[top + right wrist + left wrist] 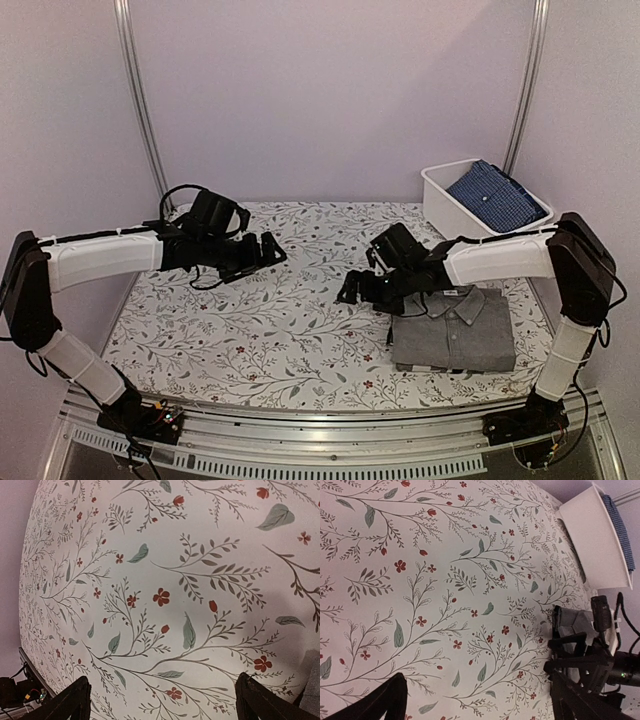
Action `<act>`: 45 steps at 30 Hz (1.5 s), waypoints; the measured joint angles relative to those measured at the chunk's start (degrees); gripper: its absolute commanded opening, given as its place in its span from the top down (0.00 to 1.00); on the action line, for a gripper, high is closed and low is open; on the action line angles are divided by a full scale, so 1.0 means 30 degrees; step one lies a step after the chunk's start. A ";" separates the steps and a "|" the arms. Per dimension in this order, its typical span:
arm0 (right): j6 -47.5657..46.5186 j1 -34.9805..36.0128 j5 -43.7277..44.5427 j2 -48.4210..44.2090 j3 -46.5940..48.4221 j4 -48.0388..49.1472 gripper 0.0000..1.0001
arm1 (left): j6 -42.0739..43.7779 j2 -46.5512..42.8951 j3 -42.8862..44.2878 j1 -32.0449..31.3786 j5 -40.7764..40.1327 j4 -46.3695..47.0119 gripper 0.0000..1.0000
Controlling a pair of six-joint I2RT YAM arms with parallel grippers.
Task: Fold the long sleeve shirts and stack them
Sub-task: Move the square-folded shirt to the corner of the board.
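Observation:
A plain grey collared shirt (455,328) lies folded as a rectangle on the floral cloth at the front right. A dark checked shirt (495,195) lies folded in the white bin (437,196) at the back right. My right gripper (350,291) is open and empty, low over the cloth just left of the grey shirt. My left gripper (273,249) is open and empty above the left middle of the table. In the left wrist view the grey shirt (568,620) shows behind the right arm. In the right wrist view the open gripper (165,710) has only bare cloth between its jaws.
The floral tablecloth (270,330) covers the table. The white bin (592,535) stands at the back right corner by the wall. A metal rail (300,450) runs along the near edge. Upright posts stand at the back left and back right.

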 measured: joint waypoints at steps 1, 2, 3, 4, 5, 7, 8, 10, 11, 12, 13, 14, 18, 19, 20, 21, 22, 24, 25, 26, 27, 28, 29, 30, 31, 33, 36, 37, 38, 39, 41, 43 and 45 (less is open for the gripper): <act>0.0080 0.0007 0.0058 0.0000 -0.0328 -0.0044 0.01 | 0.0007 0.0000 0.0000 0.0000 0.0000 0.0000 0.00; 0.0248 0.0007 0.0124 -0.0007 -0.0787 -0.0131 0.01 | 0.0015 0.0000 0.0000 0.0000 0.0007 -0.0007 0.00; 0.0372 0.0007 0.0197 -0.0007 -0.1173 -0.0197 0.01 | 0.0029 0.0000 0.0007 0.0000 0.0015 -0.0007 0.00; 0.0474 0.0007 0.0262 -0.0007 -0.1494 -0.0277 0.01 | 0.0044 0.0000 0.0007 0.0000 0.0015 -0.0007 0.00; 0.0590 0.0007 0.0350 -0.0066 -0.1872 -0.0262 0.01 | 0.0058 0.0000 0.0007 0.0000 0.0015 -0.0007 0.00; 0.0758 0.0007 0.0452 -0.0313 -0.2470 -0.0262 0.01 | 0.0073 0.0000 0.0044 0.0000 0.0015 -0.0007 0.00; 0.0845 0.0007 0.0488 -0.0583 -0.2776 -0.0262 0.01 | 0.0073 0.0000 0.0058 0.0000 0.0022 -0.0007 0.00; 0.0991 0.0007 0.0546 -0.1158 -0.3344 -0.0255 0.01 | 0.0073 0.0000 0.0080 0.0000 0.0051 0.0000 0.00; 0.1056 0.0007 0.0576 -0.1435 -0.3643 -0.0248 0.01 | 0.0073 0.0000 0.0080 0.0000 0.0066 -0.0007 0.00; 0.1115 0.0007 0.0605 -0.1668 -0.3949 -0.0233 0.01 | 0.0073 0.0000 0.0080 0.0000 0.0073 0.0000 0.00; 0.1195 0.0007 0.0648 -0.1931 -0.4350 -0.0182 0.01 | 0.0073 0.0000 0.0087 0.0000 0.0080 -0.0007 0.00; 0.1275 0.0007 0.0736 -0.2229 -0.4787 -0.0138 0.01 | 0.0073 0.0000 0.0087 0.0000 0.0080 -0.0007 0.00; 0.1690 -0.0138 0.0940 -0.3738 -0.6426 -0.0051 0.01 | 0.0073 0.0000 0.0102 0.0000 0.0102 -0.0007 0.00; 0.1807 -0.0270 0.0962 -0.4153 -0.6841 -0.0051 0.01 | 0.0073 0.0000 0.0109 0.0000 0.0117 0.0000 0.00; 0.1945 -0.0459 0.1005 -0.4605 -0.7300 -0.0080 0.01 | 0.0066 0.0000 0.0109 0.0000 0.0146 0.0000 0.00; 0.2018 -0.0714 0.1093 -0.5049 -0.7737 -0.0095 0.01 | 0.0066 0.0000 0.0117 0.0000 0.0168 0.0000 0.00; 0.2076 -0.0947 0.1195 -0.5413 -0.8051 -0.0138 0.01 | 0.0066 0.0007 0.0117 0.0000 0.0204 0.0000 0.00; 0.2142 -0.1515 0.1311 -0.6156 -0.8684 -0.0240 0.01 | 0.0066 0.0022 0.0138 0.0000 0.0291 0.0000 0.00; 0.2149 -0.1851 0.1362 -0.6521 -0.8961 -0.0306 0.01 | 0.0066 0.0044 0.0153 0.0000 0.0335 0.0000 0.00; 0.2142 -0.2098 0.1413 -0.6783 -0.9114 -0.0379 0.01 | 0.0066 0.0080 0.0175 0.0000 0.0357 0.0000 0.00; 0.2127 -0.2412 0.1435 -0.7074 -0.9282 -0.0459 0.01 | 0.0066 0.0109 0.0182 0.0000 0.0393 0.0007 0.00; 0.2106 -0.2616 0.1464 -0.7249 -0.9362 -0.0510 0.01 | 0.0058 0.0138 0.0189 0.0000 0.0408 0.0015 0.00; 0.2062 -0.2863 0.1486 -0.7395 -0.9428 -0.0532 0.01 | 0.0058 0.0168 0.0189 0.0000 0.0430 0.0007 0.00; 0.2018 -0.3060 0.1486 -0.7446 -0.9449 -0.0546 0.01 | 0.0058 0.0189 0.0189 0.0000 0.0437 0.0007 0.00; 0.1982 -0.3220 0.1494 -0.7461 -0.9457 -0.0561 0.01 | 0.0058 0.0197 0.0189 0.0000 0.0437 0.0007 0.00; 0.1902 -0.3439 0.1501 -0.7468 -0.9486 -0.0561 0.01 | 0.0058 0.0211 0.0189 0.0000 0.0437 0.0007 0.00; 0.1756 -0.3592 0.1523 -0.7577 -0.9639 -0.0583 0.01 | 0.0058 0.0211 0.0189 0.0000 0.0430 0.0007 0.00; 0.1676 -0.3614 0.1552 -0.7657 -0.9697 -0.0619 0.01 | 0.0058 0.0211 0.0189 0.0000 0.0430 0.0007 0.00; 0.1632 -0.3650 0.1581 -0.7694 -0.9712 -0.0678 0.01 | 0.0058 0.0211 0.0189 0.0000 0.0430 0.0007 0.00; 0.1566 -0.3672 0.1625 -0.7752 -0.9712 -0.0736 0.01 | 0.0058 0.0211 0.0189 0.0000 0.0430 0.0007 0.00; 0.1443 -0.3701 0.1698 -0.7898 -0.9712 -0.0903 0.01 | 0.0066 0.0211 0.0189 0.0000 0.0430 0.0015 0.00; 0.1275 -0.3716 0.1698 -0.8014 -0.9704 -0.0991 0.01 | 0.0073 0.0211 0.0189 0.0000 0.0430 0.0029 0.00; 0.1042 -0.3730 0.1690 -0.8029 -0.9617 -0.1151 0.01 | 0.0117 0.0197 0.0182 0.0000 0.0423 0.0080 0.00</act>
